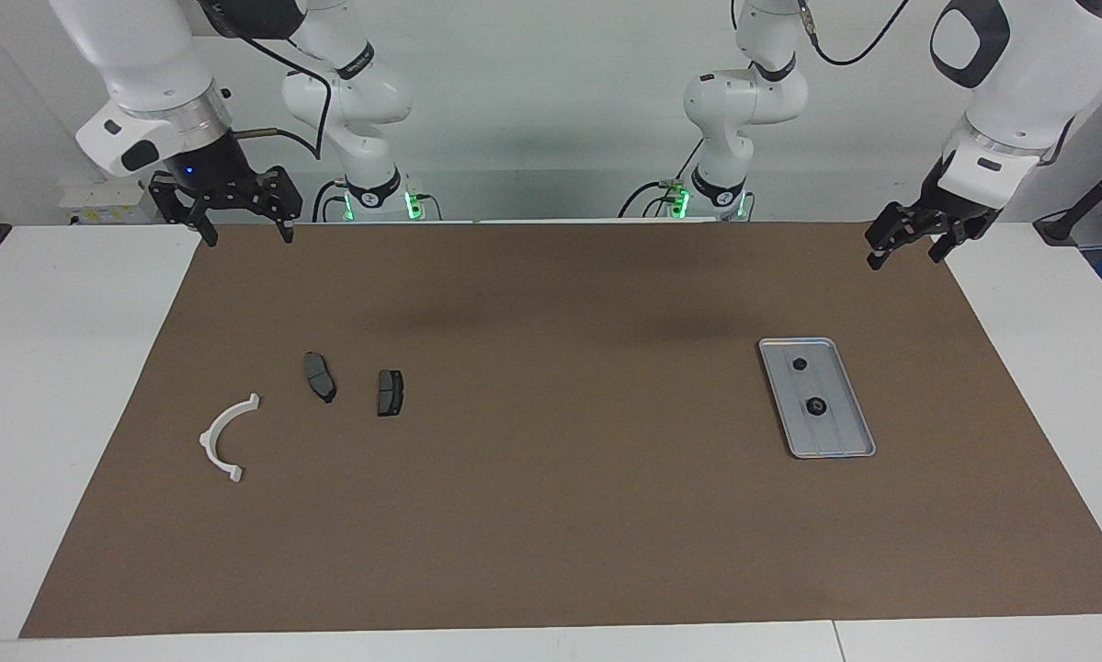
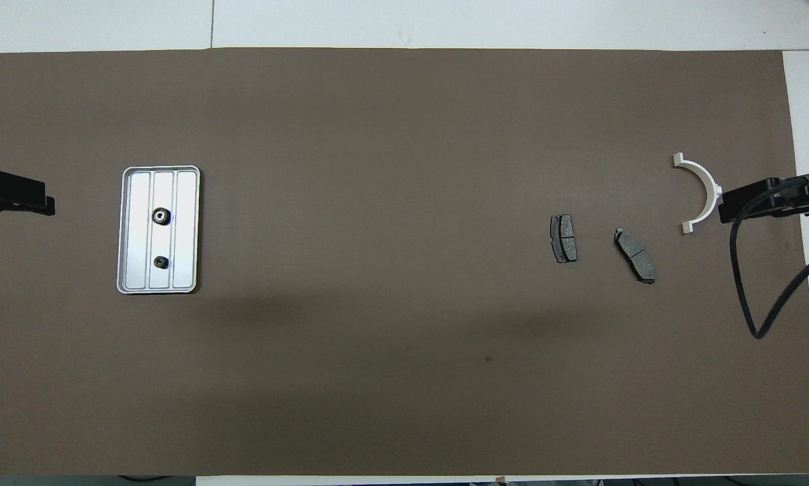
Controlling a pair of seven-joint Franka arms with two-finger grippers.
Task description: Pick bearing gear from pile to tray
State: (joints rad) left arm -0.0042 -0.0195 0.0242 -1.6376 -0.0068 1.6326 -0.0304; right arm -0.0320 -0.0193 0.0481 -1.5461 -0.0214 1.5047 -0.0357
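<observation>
The silver tray (image 1: 840, 432) (image 2: 187, 229) lies toward the left arm's end of the table. Two small black round bearing gears (image 1: 800, 364) (image 1: 816, 407) (image 2: 160, 216) (image 2: 162, 262) rest in it. The pile lies toward the right arm's end: a white half-ring bracket (image 1: 226, 437) (image 2: 701, 192) and two dark grey pads (image 1: 320, 377) (image 1: 390, 393) (image 2: 635, 255) (image 2: 563, 238). My left gripper (image 1: 903, 260) (image 2: 40, 202) hangs open and empty over the mat's edge by the tray's long side. My right gripper (image 1: 248, 239) (image 2: 728, 206) hangs open and empty over the mat's edge near the bracket.
A brown mat (image 1: 551, 460) covers most of the white table (image 1: 73, 368). A black cable (image 2: 748, 283) loops down from the right arm over the mat's edge. Both arm bases stand at the robots' end of the table.
</observation>
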